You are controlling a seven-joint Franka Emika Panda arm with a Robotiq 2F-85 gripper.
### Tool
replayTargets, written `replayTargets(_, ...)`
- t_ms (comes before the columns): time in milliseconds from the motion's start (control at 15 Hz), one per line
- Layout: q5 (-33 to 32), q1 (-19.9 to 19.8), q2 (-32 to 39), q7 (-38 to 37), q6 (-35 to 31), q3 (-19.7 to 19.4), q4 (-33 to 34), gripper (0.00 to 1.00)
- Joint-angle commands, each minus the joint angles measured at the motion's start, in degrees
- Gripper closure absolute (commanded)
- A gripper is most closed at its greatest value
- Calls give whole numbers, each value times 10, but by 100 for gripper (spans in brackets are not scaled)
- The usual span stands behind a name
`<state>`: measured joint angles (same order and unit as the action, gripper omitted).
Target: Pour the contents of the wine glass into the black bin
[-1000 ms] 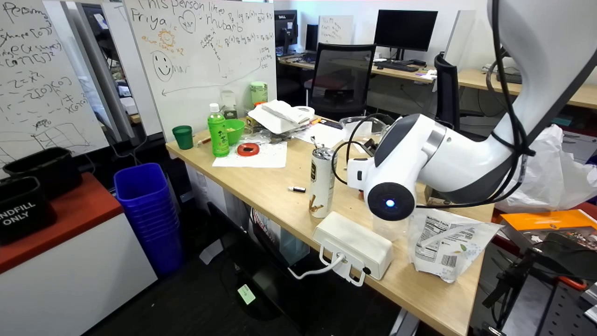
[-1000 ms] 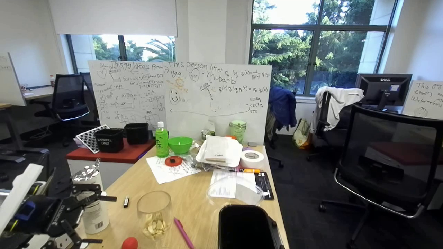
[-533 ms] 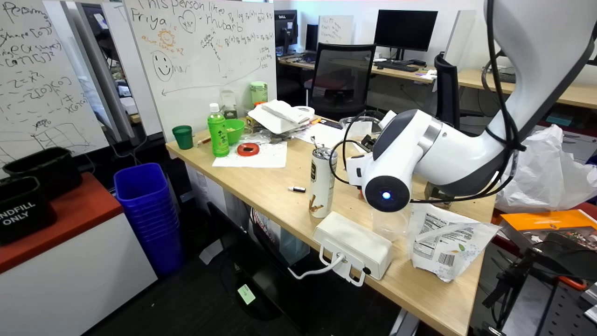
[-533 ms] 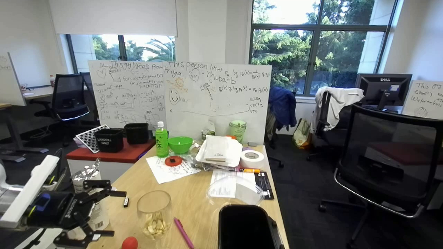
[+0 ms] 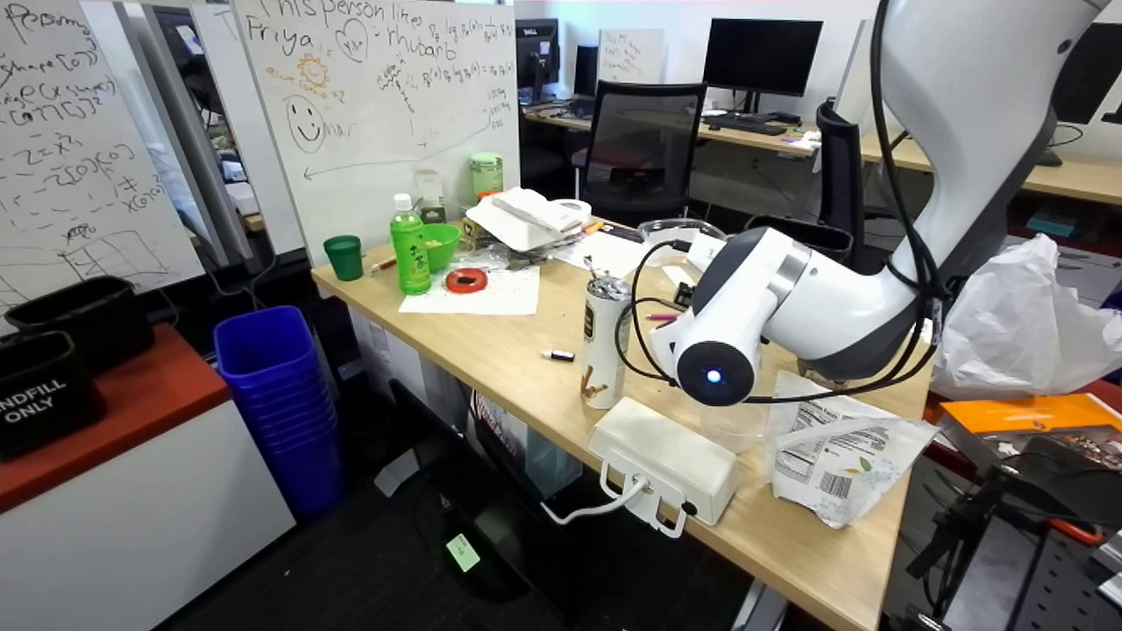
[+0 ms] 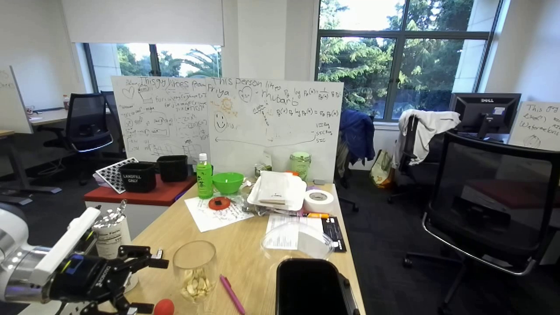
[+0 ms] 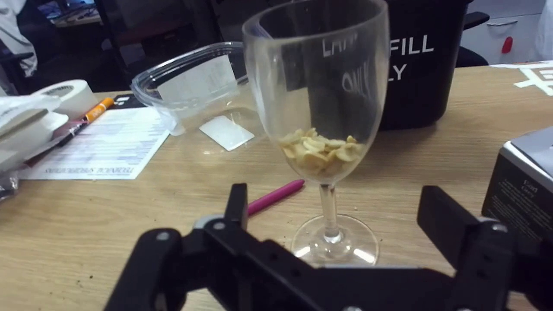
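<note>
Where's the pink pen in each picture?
In an exterior view: pink pen slightly right of the middle, peeking out beside the robot arm.
In an exterior view: pink pen near the bottom, right of the wine glass.
In the wrist view: pink pen around the middle, left of the wine glass's stem.
Shared landmark: the white tape roll, in all three.

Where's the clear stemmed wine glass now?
The wine glass stands right of centre in the wrist view, with boxy black bin behind, slim magenta pen to its left.
</note>
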<state>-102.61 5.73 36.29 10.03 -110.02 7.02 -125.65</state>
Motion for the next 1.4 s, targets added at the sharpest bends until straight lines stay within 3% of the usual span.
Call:
replayTargets(0,5,-11,26,44,-26,-1,22,0)
replayTargets(667,66,-17,79,40,5,-14,75,0)
replayTargets(1333,74,-14,105,-3,41,-23,105,0)
